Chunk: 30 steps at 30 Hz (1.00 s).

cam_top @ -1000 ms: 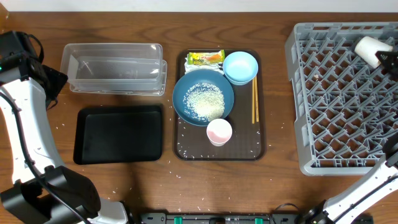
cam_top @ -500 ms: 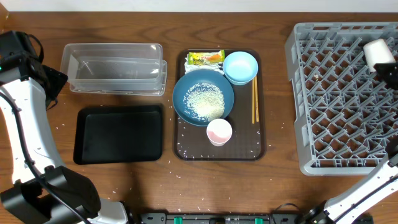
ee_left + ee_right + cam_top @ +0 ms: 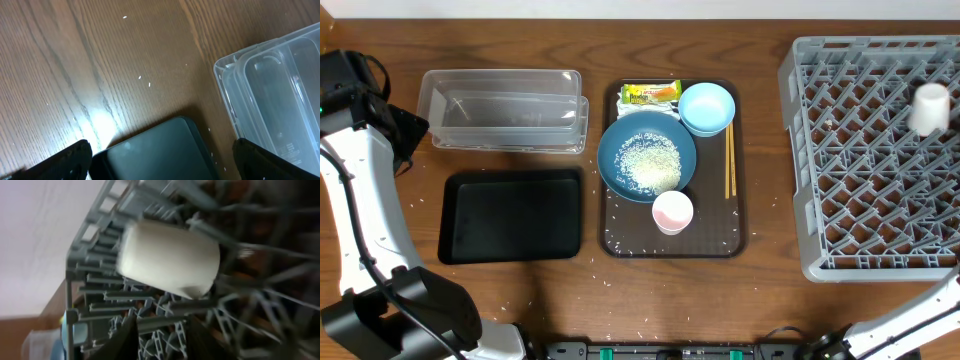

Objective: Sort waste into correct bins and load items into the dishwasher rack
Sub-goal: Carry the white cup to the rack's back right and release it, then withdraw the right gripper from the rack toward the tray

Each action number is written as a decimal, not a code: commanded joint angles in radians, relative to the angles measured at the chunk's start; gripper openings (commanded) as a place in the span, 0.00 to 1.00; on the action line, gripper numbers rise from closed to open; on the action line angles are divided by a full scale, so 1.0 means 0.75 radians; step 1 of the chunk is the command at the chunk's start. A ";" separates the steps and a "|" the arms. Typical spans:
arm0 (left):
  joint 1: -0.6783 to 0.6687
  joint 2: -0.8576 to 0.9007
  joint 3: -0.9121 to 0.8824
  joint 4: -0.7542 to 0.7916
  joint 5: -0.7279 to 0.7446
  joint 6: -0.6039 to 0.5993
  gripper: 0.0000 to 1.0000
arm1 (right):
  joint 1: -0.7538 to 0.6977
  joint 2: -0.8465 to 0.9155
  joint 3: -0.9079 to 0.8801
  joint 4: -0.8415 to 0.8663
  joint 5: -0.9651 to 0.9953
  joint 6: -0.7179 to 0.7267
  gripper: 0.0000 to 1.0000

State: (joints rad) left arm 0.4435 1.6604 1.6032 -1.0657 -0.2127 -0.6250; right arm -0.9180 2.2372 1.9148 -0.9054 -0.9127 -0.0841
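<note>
Bench (image 3: 770,150): brown wood grain, with a few stray rice grains scattered on it.
Rack (image 3: 865,200): grey lattice crate at 3 o'clock on the bench.
White cup (image 3: 929,108): stands in the rack, toward the 2 o'clock corner.
Brown tray (image 3: 715,235): mid-bench, between the rack and the two bins.
Blue bowl (image 3: 610,150): middle of the brown tray, with a heap of rice (image 3: 650,165) inside.
Small bowl (image 3: 706,108): at 1 o'clock on the brown tray, against the blue bowl's rim.
Wrapper (image 3: 650,94): at the tray's 12 o'clock edge, just beside the small bowl.
Pink cup (image 3: 672,211): upright at the blue bowl's 6 o'clock, just beside it.
Chopsticks (image 3: 730,160): along the tray's 3 o'clock side, lying 12 to 6.
Tub (image 3: 505,75): clear, at 10 o'clock.
Black tray (image 3: 510,215): at 8 o'clock, near the tub's 6 o'clock side.
Left claw (image 3: 162,160): wide and holding nothing, above a corner of the black tray and one end of the tub.
Right claw (image 3: 162,340): narrow gap and holding nothing, over the rack, apart from the white cup.
</note>
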 commanded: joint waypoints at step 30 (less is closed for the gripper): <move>0.004 0.005 0.006 0.001 -0.011 -0.007 0.93 | 0.532 -0.198 0.002 0.309 1.057 0.398 0.03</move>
State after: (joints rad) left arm 0.4435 1.6604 1.6032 -1.0657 -0.2127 -0.6254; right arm -0.5350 2.0335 1.9163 -0.6888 -0.2504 0.1963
